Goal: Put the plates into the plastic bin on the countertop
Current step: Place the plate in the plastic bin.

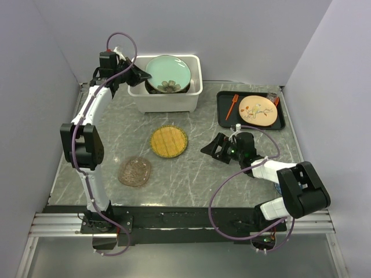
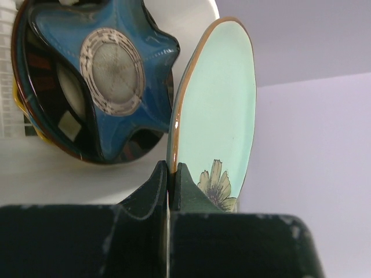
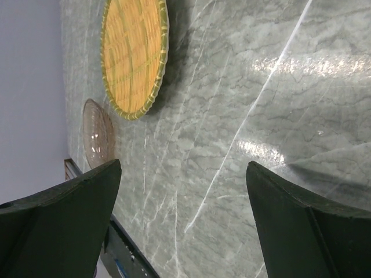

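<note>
Left jaws, nearest the lens in the left wrist view: clamped shut on the lower rim of the pale green flowered plate (image 2: 217,110). The plate is held roughly flat, with its flower down by the grip. Just left of it lies the blue star-shaped plate (image 2: 110,63), resting on a dark glossy plate.

Overhead, upper centre of the frame: the held plate is over the plastic bin (image 1: 165,103), above the stack. Whether it touches the stack I cannot tell; the angle is poor.

Step in hand, as I judge it, is setting this plate down. Best to lower it until the stack carries it, and only then let go. The star's points make an uneven bed, so the plate may rock.

Edges: the jaws sit close to the bin's left wall, so room there is tight. The way out is upward.

Right jaws, lower right of centre: spread wide, holding nothing, low over bare worktop (image 3: 261,87). The yellow woven-look plate (image 1: 169,141) and the amber glass plate (image 1: 135,171) lie out in the open, easy to reach. The black tray (image 1: 223,107) is at the upper right.
</note>
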Motion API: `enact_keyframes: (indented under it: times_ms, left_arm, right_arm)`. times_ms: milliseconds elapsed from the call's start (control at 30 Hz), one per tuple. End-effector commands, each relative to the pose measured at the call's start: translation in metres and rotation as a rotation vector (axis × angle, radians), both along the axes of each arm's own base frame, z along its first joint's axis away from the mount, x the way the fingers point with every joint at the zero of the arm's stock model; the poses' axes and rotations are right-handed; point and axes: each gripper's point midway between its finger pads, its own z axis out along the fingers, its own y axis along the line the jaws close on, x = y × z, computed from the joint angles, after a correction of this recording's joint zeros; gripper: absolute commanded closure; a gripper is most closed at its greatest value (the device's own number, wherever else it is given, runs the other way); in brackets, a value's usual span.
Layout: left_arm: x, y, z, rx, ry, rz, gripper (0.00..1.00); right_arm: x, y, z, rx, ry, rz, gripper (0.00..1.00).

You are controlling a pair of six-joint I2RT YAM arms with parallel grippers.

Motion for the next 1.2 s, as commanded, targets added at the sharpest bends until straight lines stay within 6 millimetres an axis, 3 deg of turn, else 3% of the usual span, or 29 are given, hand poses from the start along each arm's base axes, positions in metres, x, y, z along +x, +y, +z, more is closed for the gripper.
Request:
enact_keyframes:
  times_ms: [0,267,567,1167]
  left_arm:
    - [0.019,-0.001,0.076,-0.071,-0.208,0.021,0.99]
    - [0.042,-0.001,0.074,-0.088,-0.217,0.048,0.99]
    - [0.07,0.002,0.04,-0.1,-0.171,0.08,0.99]
    - [0.079,-0.001,0.003,-0.088,-0.114,0.061,0.96]
  right_arm:
    - [0.007,0.008,0.012,0.018,-0.046,0.021,0.05]
    - [0.007,0.01,0.011,0.016,-0.039,0.025,0.05]
    - [0.007,0.012,0.012,0.013,-0.036,0.033,0.05]
    - [0.006,0.018,0.012,0.015,-0.029,0.049,0.05]
